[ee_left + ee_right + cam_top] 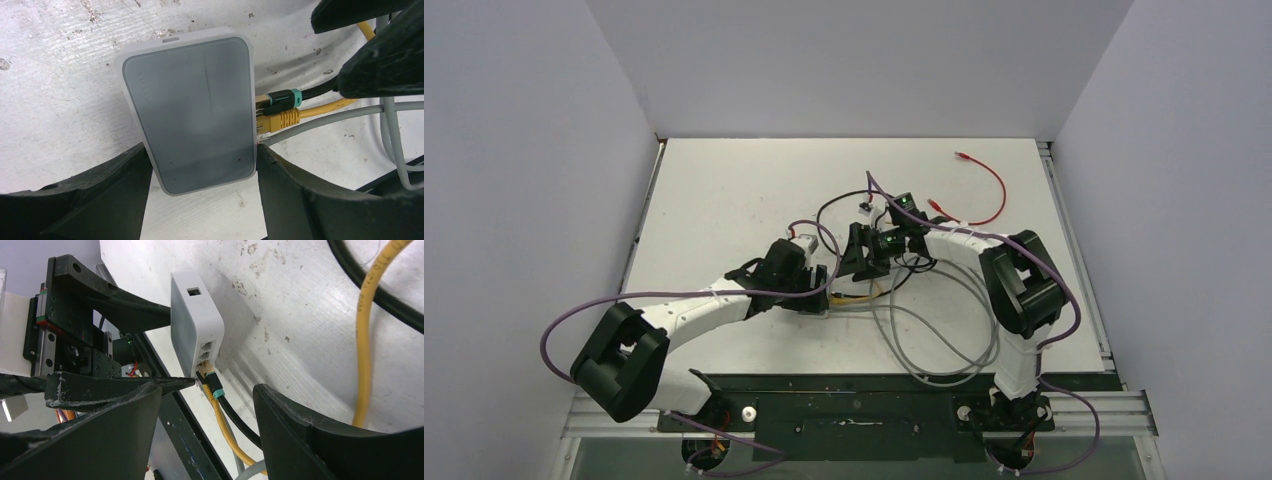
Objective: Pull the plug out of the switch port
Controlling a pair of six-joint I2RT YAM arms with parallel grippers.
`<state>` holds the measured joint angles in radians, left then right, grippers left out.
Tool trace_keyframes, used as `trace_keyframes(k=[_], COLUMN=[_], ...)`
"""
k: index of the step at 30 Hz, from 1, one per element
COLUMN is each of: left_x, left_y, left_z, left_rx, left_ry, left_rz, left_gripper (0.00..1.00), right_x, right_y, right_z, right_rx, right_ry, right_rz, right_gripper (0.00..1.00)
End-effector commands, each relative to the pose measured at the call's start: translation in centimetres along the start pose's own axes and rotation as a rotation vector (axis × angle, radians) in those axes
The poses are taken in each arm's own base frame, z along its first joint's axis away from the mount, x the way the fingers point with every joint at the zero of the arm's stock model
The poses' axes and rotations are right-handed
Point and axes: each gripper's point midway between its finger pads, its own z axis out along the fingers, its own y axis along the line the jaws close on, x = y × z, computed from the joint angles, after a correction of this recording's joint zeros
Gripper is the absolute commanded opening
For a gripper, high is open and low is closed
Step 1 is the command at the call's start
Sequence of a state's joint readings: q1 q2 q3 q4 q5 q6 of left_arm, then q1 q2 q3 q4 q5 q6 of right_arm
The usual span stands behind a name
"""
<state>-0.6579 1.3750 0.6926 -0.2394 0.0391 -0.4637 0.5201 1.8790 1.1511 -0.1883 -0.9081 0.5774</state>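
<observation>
The switch (190,115) is a flat pale grey box held tilted above the white table. My left gripper (201,152) is shut on its near end, one finger against each long side. Three plugs sit in the sockets on its right edge: a black plug with a teal band (282,98), a yellow plug (282,119) and a grey cable's plug (262,136). In the right wrist view the switch (192,325) stands between the left fingers (135,310). My right gripper (206,390) is open, its fingers either side of the black plug (214,386) and the cables, not touching them.
In the top view my left gripper (816,290) and right gripper (861,265) meet at mid-table. Grey cable loops (944,350) lie towards the front right, a red cable (984,185) at the back right, a black cable (844,200) behind. The dark front rail (874,385) runs along the near edge.
</observation>
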Motion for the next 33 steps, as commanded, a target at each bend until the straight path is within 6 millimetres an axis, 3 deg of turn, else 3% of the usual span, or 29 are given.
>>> trace_keyframes(k=[1, 7, 14, 23, 33], left_x=[-2.0, -2.4, -2.7, -3.0, -3.4], left_y=[-1.6, -1.9, -2.1, -2.2, -2.4], left_z=[-0.8, -0.9, -1.1, -1.6, -2.0], left_rx=[0.071, 0.081, 0.088, 0.096, 0.1], left_ry=[-0.073, -0.082, -0.09, -0.106, -0.125], left_rz=[0.004, 0.005, 0.009, 0.008, 0.006], left_gripper=[0.38, 0.38, 0.38, 0.38, 0.38], right_x=[-1.1, -0.2, 0.6, 1.4, 2.8], right_y=[2.3, 2.2, 1.6, 2.2, 1.5], right_z=[0.5, 1.0, 1.4, 1.8, 2.8], right_rx=[-0.084, -0.102, -0.124, -0.189, -0.186], right_ry=[-0.011, 0.01, 0.015, 0.036, 0.085], right_rz=[-0.068, -0.085, -0.091, -0.131, -0.123], right_gripper=[0.68, 0.76, 0.77, 0.87, 0.72])
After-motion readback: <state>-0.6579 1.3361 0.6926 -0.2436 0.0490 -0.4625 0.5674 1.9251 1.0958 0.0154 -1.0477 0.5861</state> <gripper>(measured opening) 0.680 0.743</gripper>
